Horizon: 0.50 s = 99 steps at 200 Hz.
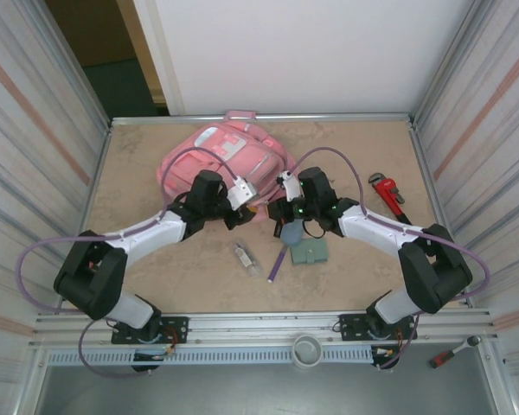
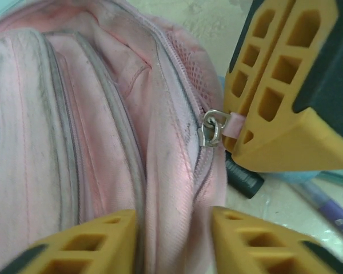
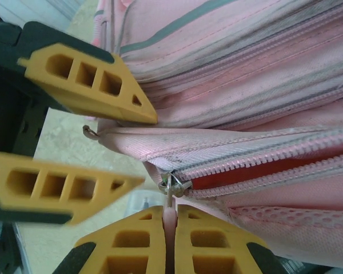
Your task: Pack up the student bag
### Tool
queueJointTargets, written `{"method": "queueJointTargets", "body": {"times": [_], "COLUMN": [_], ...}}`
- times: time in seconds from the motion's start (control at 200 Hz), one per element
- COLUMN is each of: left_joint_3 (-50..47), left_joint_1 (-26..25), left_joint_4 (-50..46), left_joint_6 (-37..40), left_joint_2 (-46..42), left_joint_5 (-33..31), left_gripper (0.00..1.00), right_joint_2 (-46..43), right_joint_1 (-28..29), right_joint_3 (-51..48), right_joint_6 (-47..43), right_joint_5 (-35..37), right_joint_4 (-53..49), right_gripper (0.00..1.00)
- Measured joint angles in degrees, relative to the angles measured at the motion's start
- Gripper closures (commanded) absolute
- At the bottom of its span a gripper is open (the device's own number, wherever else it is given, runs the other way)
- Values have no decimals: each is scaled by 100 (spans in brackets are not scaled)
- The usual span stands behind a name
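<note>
Pink student bag | right jaws clenched on zip pull | left jaws straddle bag edge — grip unclear

Red wrench, purple pen

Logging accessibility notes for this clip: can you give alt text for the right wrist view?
The right hand pinches the pink zip pull of the student bag, whose zip is partly open. The left hand straddles a fold of the bag beside it.
</note>
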Motion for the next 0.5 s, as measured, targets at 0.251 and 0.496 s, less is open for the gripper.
{"method": "queueJointTargets", "body": {"times": [0.251,0.496], "left_joint_3": [13,-535], "left_joint_1": [103,640], "left_joint_4": [-170,-223], "left_joint_6": [269,428], "left_joint_2": [-26,-796], "left_joint_5": [105,577], "left_gripper": [100,100], "right_joint_2": [-33,-109], "right_joint_1": [-107,-546], "right_joint_3": [166,699], "right_joint_6": [-160,-214], "right_joint_5": [164,726], "right_joint_4": [-577,-1541], "right_gripper": [100,100]}}
